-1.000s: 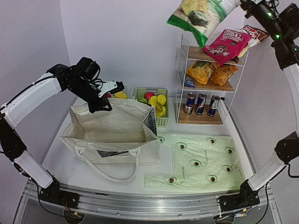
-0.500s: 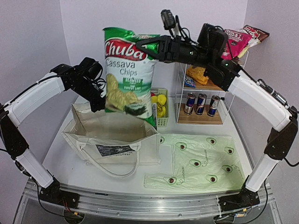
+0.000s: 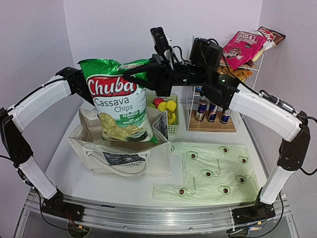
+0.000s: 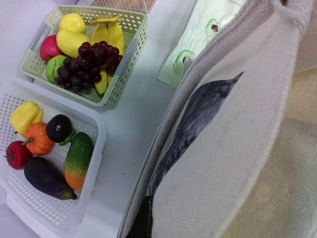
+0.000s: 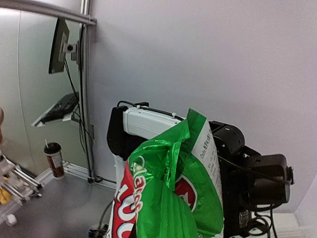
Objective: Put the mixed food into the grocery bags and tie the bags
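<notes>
The right gripper (image 3: 132,76) reaches in level from the right, its jaws pressed together on the crimped top edge of the green-and-white packet (image 3: 119,104). The packet hangs from that pinch, slightly tilted. Its front reads "Chuba" in white on a red band, then "Cassava Chips"; the smaller print below is too fine to read. Its lower edge sits at the mouth of the canvas tote (image 3: 148,161), but the top view does not show whether it is inside yet. In the right wrist view only the packet's creased green top and part of the red logo show.

The left gripper is hidden behind the packet in the top view, at the end of the left arm (image 3: 44,96). It is closed on the tote's rear rim, and the right half of its wrist view is filled with beige cloth and a black bird-like print (image 4: 198,114).

The tote stands open at the table's left, with a black-and-white panel (image 3: 121,158) on its front. The avocado bag (image 3: 213,171) lies flat just beside it on the right.

Behind them, the green basket (image 4: 114,64) holds the grapes (image 4: 84,62), bananas (image 4: 110,32) and other fruit. The white basket (image 4: 94,144) holds vegetables. The wire shelf (image 3: 190,84) carries drink cans (image 3: 212,110) at the bottom and a pink packet (image 3: 242,44) on top, its lettering unclear.
</notes>
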You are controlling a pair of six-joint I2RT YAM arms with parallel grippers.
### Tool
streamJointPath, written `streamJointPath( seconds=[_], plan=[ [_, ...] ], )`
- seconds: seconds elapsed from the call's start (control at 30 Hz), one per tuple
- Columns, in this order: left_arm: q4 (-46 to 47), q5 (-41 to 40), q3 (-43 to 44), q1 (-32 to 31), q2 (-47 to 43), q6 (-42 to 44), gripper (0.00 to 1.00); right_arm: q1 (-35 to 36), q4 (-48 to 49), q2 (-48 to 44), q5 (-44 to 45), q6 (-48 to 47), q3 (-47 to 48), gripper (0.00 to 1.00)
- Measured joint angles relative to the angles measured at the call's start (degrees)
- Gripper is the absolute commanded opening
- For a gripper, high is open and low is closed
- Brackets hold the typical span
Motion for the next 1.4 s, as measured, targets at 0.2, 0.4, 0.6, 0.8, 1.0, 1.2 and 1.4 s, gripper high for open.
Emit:
streamJointPath(
  seconds=[0.2, 0.4, 0.6, 0.8, 1.0, 1.2, 1.4],
  plan=[
    [0.0, 0.8, 0.0, 0.0, 0.0, 0.3, 0.0, 4.7, -3.2, 3.7, 4.4, -15.3, 3.8, 0.0],
    [-0.4, 0.8, 0.3, 0.0, 0.0, 0.4, 0.0, 5.2, -7.4, 4.4, 8.1, -27.1, 5.1, 0.0],
    [-0.5, 1.6, 0.3, 0.0, 0.0, 0.9, 0.0, 5.2, -10.0, 3.2, 14.5, -35.4, -3.8, 0.0],
    [-0.5, 2.3, 0.3, 0.0, 0.0, 1.4, 0.0, 5.7, -12.7, 3.1, 20.5, -41.8, -5.7, 0.0],
    [-0.4, 2.4, 0.3, 0.0, 0.3, 1.7, 0.0, 6.7, -14.0, 3.0, 23.3, -45.5, -2.7, 0.0],
    [-0.9, 2.4, 1.0, 0.0, 0.8, 2.2, 0.0, 7.4, -14.8, 3.0, 25.1, -51.5, 1.9, 0.0],
    [-2.0, 2.6, 1.6, 0.1, 1.0, 3.0, 0.0, 7.6, -15.6, 3.0, 26.8, -59.3, 1.9, 0.0]
  ],
)
